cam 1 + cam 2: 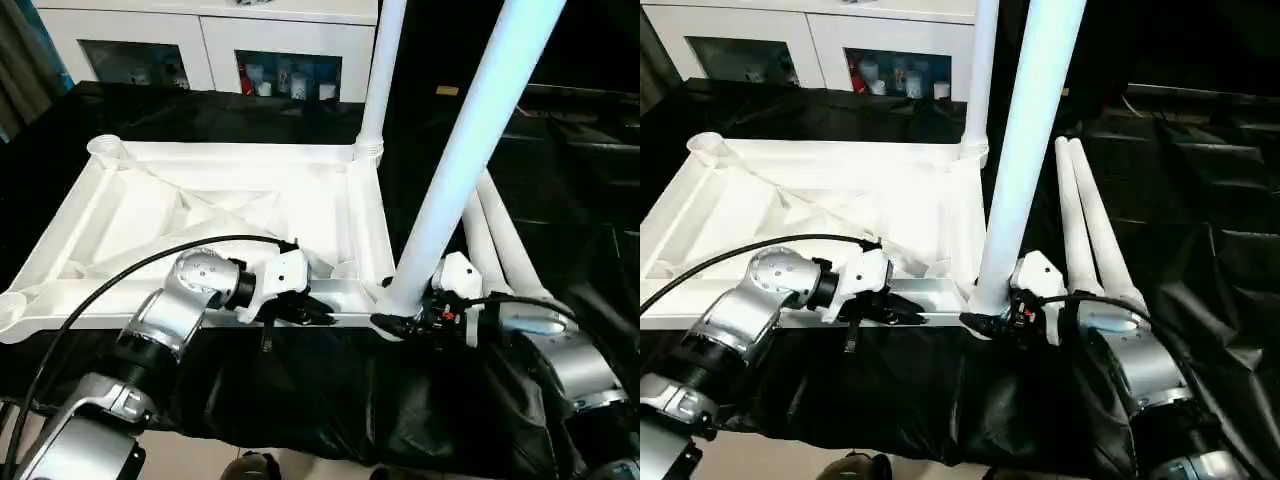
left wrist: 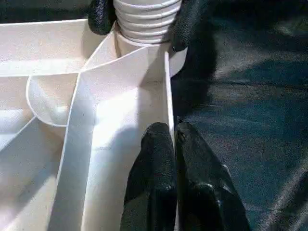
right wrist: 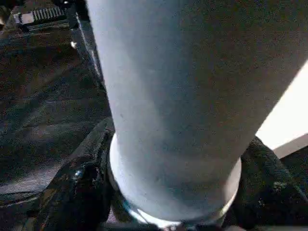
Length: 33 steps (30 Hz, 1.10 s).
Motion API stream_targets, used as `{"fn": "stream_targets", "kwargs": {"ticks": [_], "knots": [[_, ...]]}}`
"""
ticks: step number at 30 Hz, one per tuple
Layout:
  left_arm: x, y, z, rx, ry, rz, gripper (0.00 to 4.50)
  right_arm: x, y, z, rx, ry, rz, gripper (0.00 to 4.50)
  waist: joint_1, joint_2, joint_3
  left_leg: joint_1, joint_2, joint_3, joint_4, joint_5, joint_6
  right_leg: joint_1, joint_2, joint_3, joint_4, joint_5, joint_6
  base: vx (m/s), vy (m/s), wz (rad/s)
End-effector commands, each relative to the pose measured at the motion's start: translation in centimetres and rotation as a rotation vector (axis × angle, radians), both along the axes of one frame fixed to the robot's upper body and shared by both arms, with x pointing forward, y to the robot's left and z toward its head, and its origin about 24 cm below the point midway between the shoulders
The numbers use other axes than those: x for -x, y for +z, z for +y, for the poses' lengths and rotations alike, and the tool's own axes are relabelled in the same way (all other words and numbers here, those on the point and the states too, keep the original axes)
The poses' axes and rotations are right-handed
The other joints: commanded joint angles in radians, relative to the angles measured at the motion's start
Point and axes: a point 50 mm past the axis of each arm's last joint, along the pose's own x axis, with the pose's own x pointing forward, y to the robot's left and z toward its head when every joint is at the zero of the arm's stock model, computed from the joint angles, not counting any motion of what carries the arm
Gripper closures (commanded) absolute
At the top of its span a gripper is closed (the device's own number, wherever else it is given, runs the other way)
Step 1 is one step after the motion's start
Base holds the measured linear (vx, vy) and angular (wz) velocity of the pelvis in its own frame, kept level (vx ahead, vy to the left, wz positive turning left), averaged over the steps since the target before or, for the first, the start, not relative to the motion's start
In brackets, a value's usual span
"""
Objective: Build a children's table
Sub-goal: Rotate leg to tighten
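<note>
The white tabletop (image 1: 230, 152) lies upside down on black cloth, ribbed underside up. One white leg (image 1: 378, 70) stands upright in its far right corner socket. A second leg (image 1: 470, 130) leans over the near right corner, its ridged lower end (image 2: 144, 17) at that socket. My right gripper (image 1: 395, 318) is shut on this leg's base, with fingers (image 3: 77, 192) on both sides of it. My left gripper (image 1: 318, 312) is shut on the tabletop's near rim (image 2: 169, 106), just left of that corner.
Two loose white legs (image 1: 500, 240) lie side by side on the black cloth right of the tabletop. A white cabinet (image 1: 200, 45) with glass-fronted compartments stands behind. Open sockets sit at the far left corner (image 1: 105, 148) and near left corner (image 1: 8, 310).
</note>
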Motion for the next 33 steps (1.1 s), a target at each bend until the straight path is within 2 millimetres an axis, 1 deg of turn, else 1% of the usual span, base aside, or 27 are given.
{"fn": "stream_targets", "kwargs": {"ticks": [1,4,5,7,8,10,11,12,13,14,15,16,17,18,19,20,21,22,23,24,26,27,28,29,30,31,33], "knots": [[0.7,-1.6,0.4,-0.075,-0.040,0.065,4.50,0.6,0.0,1.0,-0.007,0.083,0.033,1.73,0.003,-0.011,-0.074,0.017,0.071,-0.031,-0.056,-0.152,0.094,0.045,-0.071,0.049,-0.056,-0.106,-0.262,0.000,0.000,0.00],[0.7,-1.6,0.4,-0.070,-0.035,0.072,4.50,0.9,-0.3,1.3,-0.026,0.083,0.056,1.75,0.004,-0.010,-0.074,0.018,0.071,-0.030,-0.055,-0.151,0.101,0.045,-0.070,0.047,-0.056,-0.104,-0.269,0.000,0.000,0.00],[0.7,-1.6,0.4,-0.069,-0.034,0.072,4.50,0.9,-0.4,1.3,-0.027,0.082,0.057,1.76,0.004,-0.011,-0.072,0.018,0.072,-0.030,-0.055,-0.158,0.100,0.043,-0.070,0.048,-0.057,-0.116,-0.268,0.000,0.000,0.00],[0.5,-1.7,0.2,-0.057,-0.005,0.078,4.50,0.9,-0.6,1.7,-0.074,0.037,0.072,1.76,0.003,-0.009,-0.069,0.020,0.073,-0.029,-0.058,-0.186,0.091,0.039,-0.072,0.049,-0.061,-0.156,-0.265,0.000,0.000,0.00],[0.3,-1.8,-0.2,-0.041,0.046,0.088,4.50,0.4,-1.1,2.0,-0.095,-0.059,0.062,1.76,0.003,-0.010,-0.067,0.023,0.074,-0.031,-0.062,-0.216,0.070,0.038,-0.072,0.049,-0.067,-0.208,-0.254,0.000,0.000,0.00],[0.3,-1.8,-0.3,-0.040,0.049,0.088,4.50,0.4,-1.1,2.0,-0.096,-0.064,0.061,1.76,0.001,-0.009,-0.065,0.024,0.073,-0.033,-0.066,-0.245,0.051,0.035,-0.074,0.050,-0.073,-0.248,-0.245,0.000,0.000,0.00],[-0.3,-1.9,-1.2,-0.023,0.134,0.090,4.50,-0.6,-2.0,2.8,-0.103,-0.237,0.036,1.76,-0.004,-0.012,-0.063,0.026,0.074,-0.035,-0.070,-0.276,0.028,0.033,-0.075,0.051,-0.076,-0.296,-0.231,0.000,0.000,0.00],[-0.5,-2.0,-1.8,-0.024,0.174,0.083,4.50,-1.1,-2.5,3.3,-0.107,-0.326,0.038,1.76,-0.007,-0.008,-0.058,0.034,0.074,-0.037,-0.072,-0.325,-0.004,0.022,-0.078,0.053,-0.086,-0.364,-0.223,0.000,0.000,0.00],[-0.7,-2.0,-2.4,-0.025,0.207,0.070,4.50,-1.5,-2.9,3.8,-0.113,-0.398,0.040,1.76,-0.010,-0.010,-0.055,0.034,0.071,-0.040,-0.074,-0.353,-0.016,0.021,-0.079,0.051,-0.092,-0.416,-0.210,-0.057,0.004,-0.07],[-0.9,-2.0,-2.8,-0.026,0.224,0.061,4.50,-1.7,-3.1,4.1,-0.117,-0.439,0.043,1.76,-0.020,-0.014,-0.052,0.028,0.068,-0.054,-0.081,-0.408,-0.049,0.031,-0.081,0.042,-0.099,-0.541,-0.152,-0.057,0.004,-0.07],[-0.9,-2.0,-2.8,-0.026,0.224,0.061,4.50,-1.7,-3.1,4.1,-0.117,-0.439,0.043,1.76,-0.021,-0.012,-0.053,0.032,0.069,-0.055,-0.083,-0.421,-0.051,0.029,-0.082,0.043,-0.103,-0.557,-0.139,-0.063,0.021,-0.15],[-0.9,-2.0,-3.4,-0.017,0.248,0.056,4.50,-1.9,-3.3,4.7,-0.130,-0.488,0.056,1.76,-0.022,-0.013,-0.053,0.033,0.069,-0.056,-0.083,-0.428,-0.050,0.028,-0.083,0.043,-0.107,-0.560,-0.130,0.000,0.000,0.00],[-1.1,-2.0,-4.4,-0.002,0.284,0.048,4.50,-2.4,-3.5,5.6,-0.135,-0.564,0.060,1.76,-0.030,-0.008,-0.051,0.036,0.070,-0.057,-0.086,-0.464,-0.059,0.018,-0.080,0.045,-0.109,-0.549,-0.129,0.000,0.000,0.00],[-1.1,-2.0,-4.4,-0.002,0.284,0.048,4.50,-2.4,-3.5,5.6,-0.135,-0.564,0.060,1.76,-0.033,-0.009,-0.048,0.039,0.069,-0.059,-0.086,-0.487,-0.063,0.016,-0.079,0.042,-0.113,-0.567,-0.127,0.000,0.000,0.00],[-1.1,-2.0,-5.2,0.007,0.305,0.042,4.50,-2.7,-3.7,6.4,-0.141,-0.624,0.073,1.76,-0.034,-0.010,-0.045,0.043,0.067,-0.061,-0.086,-0.512,-0.065,0.014,-0.078,0.039,-0.118,-0.593,-0.118,0.000,0.000,0.00],[-1.0,-2.0,-6.1,0.023,0.324,0.043,4.50,-3.0,-3.7,7.3,-0.154,-0.662,0.073,1.76,-0.038,-0.006,-0.040,0.053,0.064,-0.065,-0.085,-0.561,-0.070,0.008,-0.080,0.034,-0.129,-0.653,-0.098,0.000,0.000,0.00],[-0.9,-2.0,-6.6,0.032,0.332,0.045,4.50,-3.1,-3.7,7.9,-0.163,-0.678,0.071,1.76,-0.040,-0.004,-0.037,0.062,0.064,-0.066,-0.082,-0.594,-0.075,0.003,-0.080,0.029,-0.139,-0.686,-0.087,-0.057,0.025,-0.06],[-0.9,-2.0,-6.6,0.032,0.332,0.045,4.50,-3.1,-3.7,7.9,-0.163,-0.678,0.071,1.76,-0.049,-0.004,-0.036,0.068,0.062,-0.075,-0.084,-0.640,-0.079,0.009,-0.077,0.011,-0.147,-0.708,-0.064,-0.052,0.035,-0.10],[-0.7,-2.1,-7.0,0.034,0.322,0.042,4.50,-3.3,-3.5,8.4,-0.177,-0.688,0.065,1.76,-0.055,0.009,-0.037,0.066,0.068,-0.084,-0.097,-0.706,-0.090,0.023,-0.070,-0.004,-0.148,-0.654,-0.052,-0.052,0.035,-0.10],[-0.6,-2.2,-7.2,0.034,0.318,0.042,4.50,-3.3,-3.4,8.6,-0.189,-0.692,0.065,1.76,-0.056,0.015,-0.036,0.064,0.070,-0.087,-0.104,-0.729,-0.095,0.028,-0.068,-0.008,-0.143,-0.618,-0.056,0.000,0.000,0.00],[-0.5,-2.2,-7.4,0.034,0.315,0.042,4.50,-3.4,-3.3,8.8,-0.200,-0.695,0.064,1.76,-0.059,0.020,-0.035,0.064,0.075,-0.090,-0.121,-0.789,-0.111,0.034,-0.064,-0.010,-0.134,-0.529,-0.075,0.000,0.000,0.00],[-0.4,-2.3,-7.6,0.032,0.310,0.042,4.50,-3.5,-3.2,9.0,-0.214,-0.700,0.065,1.20,-0.058,0.014,-0.035,0.075,0.070,-0.084,-0.116,-0.793,-0.112,0.022,-0.068,-0.004,-0.142,-0.530,-0.083,0.000,0.000,0.00],[-0.4,-2.3,-7.6,0.032,0.310,0.042,4.50,-3.5,-3.2,9.0,-0.214,-0.700,0.065,1.20,-0.059,0.012,-0.034,0.077,0.067,-0.083,-0.111,-0.780,-0.108,0.019,-0.074,-0.001,-0.147,-0.546,-0.085,0.000,0.000,0.00],[-0.3,-2.4,-7.3,0.016,0.296,0.023,4.50,-3.6,-2.8,8.8,-0.240,-0.681,0.049,1.06,-0.059,0.007,-0.032,0.074,0.062,-0.085,-0.106,-0.747,-0.092,0.020,-0.084,0.001,-0.157,-0.592,-0.079,0.000,0.000,0.00],[-0.4,-2.4,-7.0,0.010,0.294,0.013,4.50,-3.6,-2.6,8.6,-0.234,-0.666,0.032,1.00,-0.058,0.007,-0.032,0.069,0.062,-0.088,-0.105,-0.714,-0.081,0.024,-0.091,0.002,-0.159,-0.623,-0.071,0.000,0.000,0.00],[-0.4,-2.4,-7.0,0.010,0.294,0.013,4.50,-3.6,-2.6,8.6,-0.234,-0.666,0.032,1.00,-0.057,0.007,-0.032,0.067,0.063,-0.088,-0.105,-0.702,-0.079,0.025,-0.091,0.003,-0.159,-0.628,-0.069,0.000,0.000,0.00],[-0.4,-2.4,-6.7,0.007,0.292,0.010,4.50,-3.6,-2.5,8.3,-0.223,-0.646,0.010,0.89,-0.058,0.004,-0.030,0.066,0.065,-0.087,-0.107,-0.685,-0.076,0.021,-0.090,0.008,-0.159,-0.624,-0.070,0.000,0.000,0.00]]}}
